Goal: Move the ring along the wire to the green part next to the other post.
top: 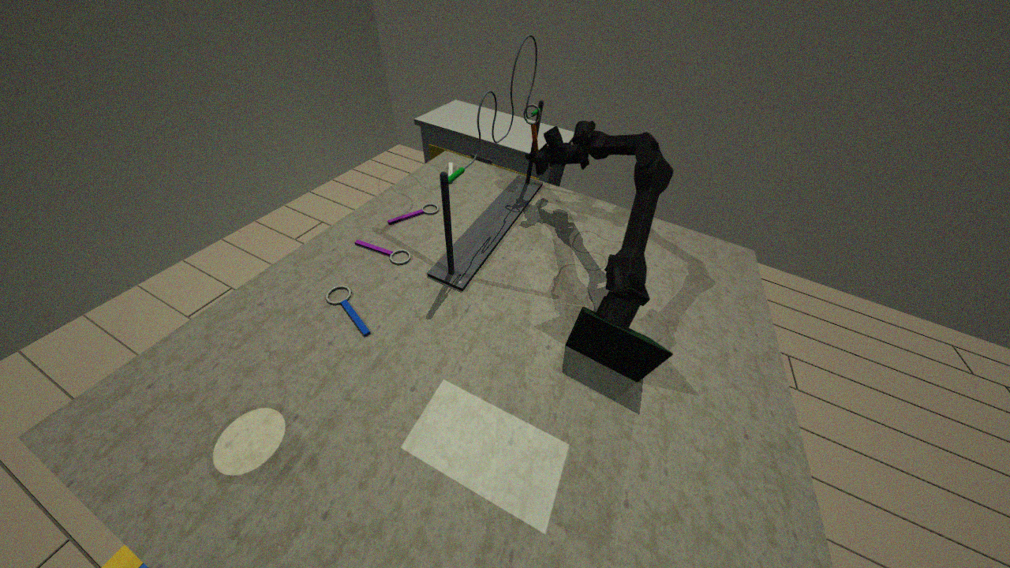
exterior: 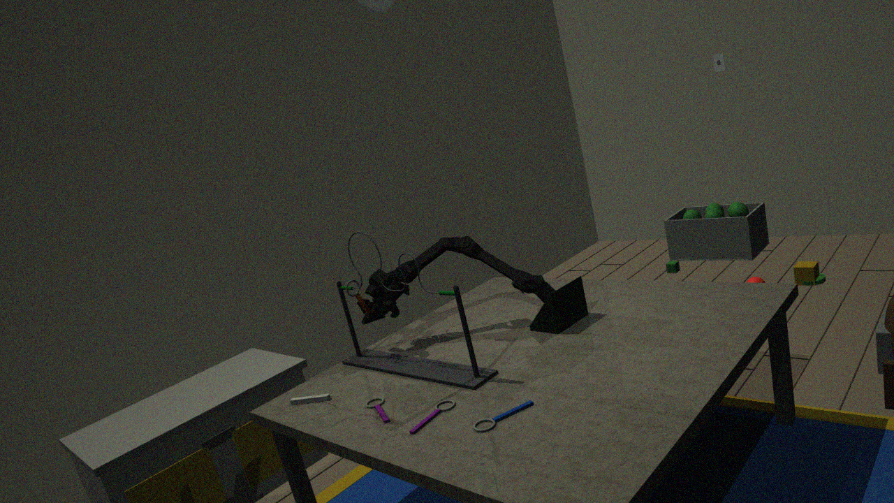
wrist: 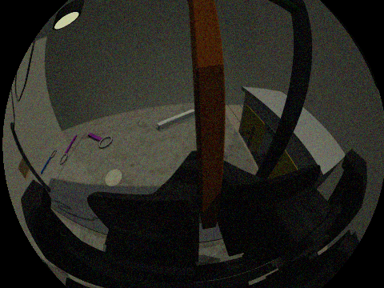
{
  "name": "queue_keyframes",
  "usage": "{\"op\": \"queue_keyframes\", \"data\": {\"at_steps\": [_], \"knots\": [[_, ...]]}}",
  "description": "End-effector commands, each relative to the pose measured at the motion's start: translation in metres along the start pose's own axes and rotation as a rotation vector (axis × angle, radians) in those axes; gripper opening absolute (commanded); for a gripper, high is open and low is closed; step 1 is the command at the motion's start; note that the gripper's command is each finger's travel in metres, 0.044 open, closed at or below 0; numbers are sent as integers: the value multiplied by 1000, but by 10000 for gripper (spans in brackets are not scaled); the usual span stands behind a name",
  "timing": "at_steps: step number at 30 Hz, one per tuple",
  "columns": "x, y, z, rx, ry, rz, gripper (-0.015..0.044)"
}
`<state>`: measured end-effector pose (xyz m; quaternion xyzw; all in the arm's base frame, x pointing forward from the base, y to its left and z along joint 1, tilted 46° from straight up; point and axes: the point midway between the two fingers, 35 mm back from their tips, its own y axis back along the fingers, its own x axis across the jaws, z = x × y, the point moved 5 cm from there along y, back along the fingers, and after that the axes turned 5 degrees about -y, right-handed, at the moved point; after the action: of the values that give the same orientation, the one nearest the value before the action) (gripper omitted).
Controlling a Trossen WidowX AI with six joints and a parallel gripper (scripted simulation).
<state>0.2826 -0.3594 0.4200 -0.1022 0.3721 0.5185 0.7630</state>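
My gripper (top: 537, 156) (exterior: 369, 313) (wrist: 198, 156) is shut on the orange handle (top: 534, 134) (exterior: 360, 301) (wrist: 210, 100), which stands up from the fingers. Its ring (top: 525, 114) (exterior: 353, 295) is around the wire at the green part (exterior: 345, 288) beside the far post (exterior: 350, 325) (wrist: 302, 60). Whether the ring touches the wire is too small to tell; the ring is out of the wrist view. The thin grey wire (top: 530, 36) rises in a tall loop, then a lower one, to the other green part (top: 457, 174) (exterior: 447, 293) beside the near post (top: 447, 226) (exterior: 465, 331).
Two purple-handled rings (top: 372, 247) (exterior: 424, 421) and a blue-handled ring (top: 355, 317) (exterior: 512, 411) lie on the table beside the posts' base board. A white bar (exterior: 310, 399) (wrist: 176, 119) lies near the table's far corner. A cabinet (top: 451, 113) (exterior: 187, 406) stands beyond the far edge.
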Motion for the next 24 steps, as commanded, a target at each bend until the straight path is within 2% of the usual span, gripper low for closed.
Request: {"op": "queue_keyframes", "data": {"at_steps": [1,8,24], "knots": [[7,9,1,77,-5,1,-150],[18,23,7,197,-37,6,-150],[52,24,7,210,-227,91,-150]]}}
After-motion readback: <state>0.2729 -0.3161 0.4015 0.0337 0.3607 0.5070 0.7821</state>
